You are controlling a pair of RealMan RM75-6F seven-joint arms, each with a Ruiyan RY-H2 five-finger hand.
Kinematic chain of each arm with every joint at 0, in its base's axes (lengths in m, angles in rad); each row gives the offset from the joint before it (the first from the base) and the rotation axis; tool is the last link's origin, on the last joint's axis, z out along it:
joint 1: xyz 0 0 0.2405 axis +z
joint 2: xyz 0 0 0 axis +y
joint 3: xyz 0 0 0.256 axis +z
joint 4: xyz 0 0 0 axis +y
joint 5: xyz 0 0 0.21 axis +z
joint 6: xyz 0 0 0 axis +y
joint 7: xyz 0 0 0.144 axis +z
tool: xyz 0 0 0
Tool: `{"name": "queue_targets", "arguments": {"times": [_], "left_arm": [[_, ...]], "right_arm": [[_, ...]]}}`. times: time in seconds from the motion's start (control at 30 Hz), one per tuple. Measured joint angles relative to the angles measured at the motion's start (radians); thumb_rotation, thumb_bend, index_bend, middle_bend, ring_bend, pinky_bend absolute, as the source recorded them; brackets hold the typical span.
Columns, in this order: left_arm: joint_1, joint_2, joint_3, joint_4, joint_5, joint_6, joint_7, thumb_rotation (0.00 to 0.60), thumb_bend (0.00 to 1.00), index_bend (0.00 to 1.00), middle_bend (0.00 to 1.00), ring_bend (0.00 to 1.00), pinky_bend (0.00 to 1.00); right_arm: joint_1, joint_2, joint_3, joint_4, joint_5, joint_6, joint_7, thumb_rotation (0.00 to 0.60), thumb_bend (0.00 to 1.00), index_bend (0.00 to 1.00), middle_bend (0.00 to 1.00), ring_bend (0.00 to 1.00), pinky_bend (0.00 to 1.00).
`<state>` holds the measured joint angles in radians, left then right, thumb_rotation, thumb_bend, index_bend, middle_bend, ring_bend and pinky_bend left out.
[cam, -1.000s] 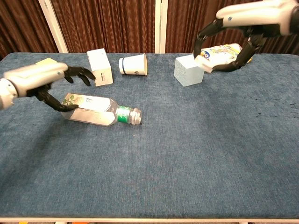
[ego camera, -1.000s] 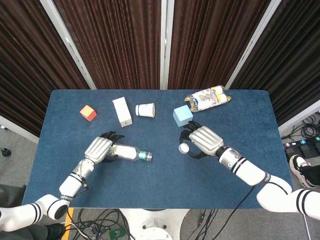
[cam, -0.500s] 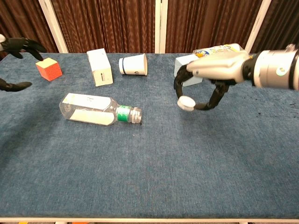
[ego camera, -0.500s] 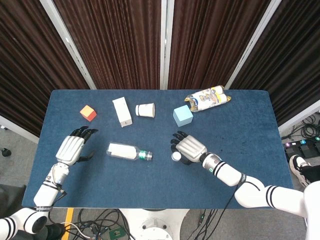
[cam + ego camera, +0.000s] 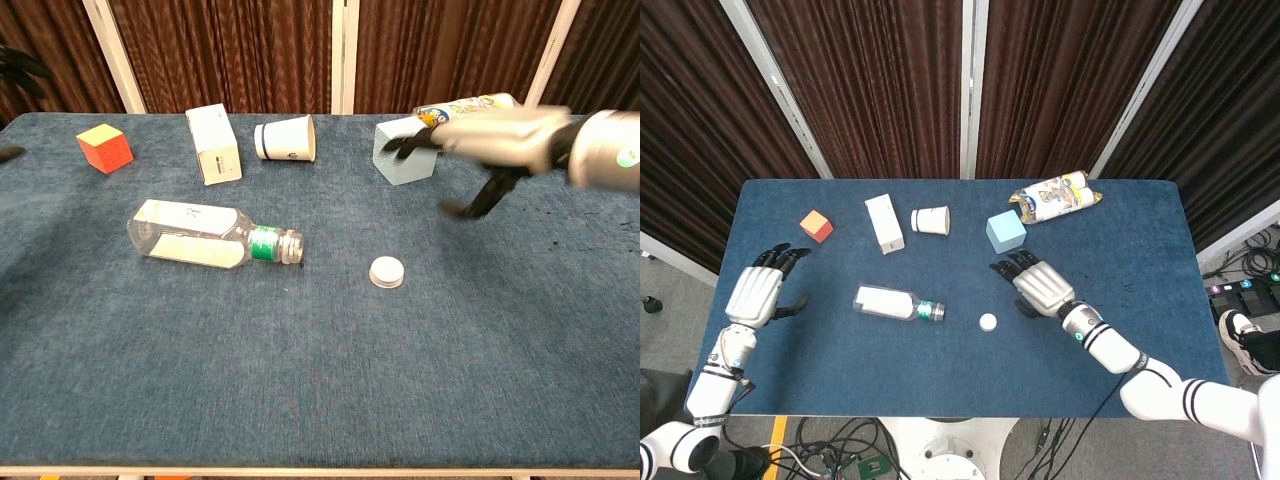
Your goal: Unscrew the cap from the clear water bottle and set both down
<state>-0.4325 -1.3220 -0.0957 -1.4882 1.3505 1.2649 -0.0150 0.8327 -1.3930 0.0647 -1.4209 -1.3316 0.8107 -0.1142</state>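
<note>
The clear water bottle (image 5: 895, 304) (image 5: 207, 236) lies on its side on the blue table, uncapped, its open neck with the green band pointing right. The white cap (image 5: 987, 322) (image 5: 387, 272) rests flat on the cloth to the right of the neck. My right hand (image 5: 1040, 285) (image 5: 487, 140) hovers open just right of and beyond the cap, holding nothing. My left hand (image 5: 757, 293) is open near the table's left edge, well left of the bottle; the chest view shows only its dark fingertips (image 5: 22, 66) at the left border.
Along the far side stand an orange cube (image 5: 816, 226) (image 5: 105, 147), a white carton (image 5: 884, 223) (image 5: 213, 143), a tipped paper cup (image 5: 931, 219) (image 5: 284, 139), a light blue cube (image 5: 1005, 232) (image 5: 400, 157) and a snack bag (image 5: 1058, 196).
My right hand released the cap onto the table and moved away to the right with fingers spread. My left hand let go of the bottle and drew back to the left edge.
</note>
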Motion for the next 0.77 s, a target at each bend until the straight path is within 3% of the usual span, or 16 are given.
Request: {"name": "queue_targets", "arguments": {"times": [0.27,0.53,0.77], "left_arm": [[0.111,0.108,-0.002,-0.006,-0.088,0.078,0.076,0.600,0.30,0.20,0.21,0.10,0.16],[0.233,0.169,0.022,-0.063,-0.059,0.258,0.099,0.600,0.28,0.20,0.20,0.10,0.14],[0.353,0.179,0.088,-0.182,0.039,0.409,0.203,0.600,0.27,0.20,0.20,0.10,0.14]], "right_arm": [[-0.254,0.200,-0.012,-0.089,0.022,0.313,0.092,0.600,0.40,0.00,0.00,0.00,0.00],[-0.499,0.289,-0.048,-0.112,-0.027,0.602,0.252,0.600,0.40,0.00,0.00,0.00,0.00],[-0.590,0.314,-0.081,-0.133,-0.117,0.681,0.327,0.600,0.40,0.00,0.00,0.00,0.00]]}}
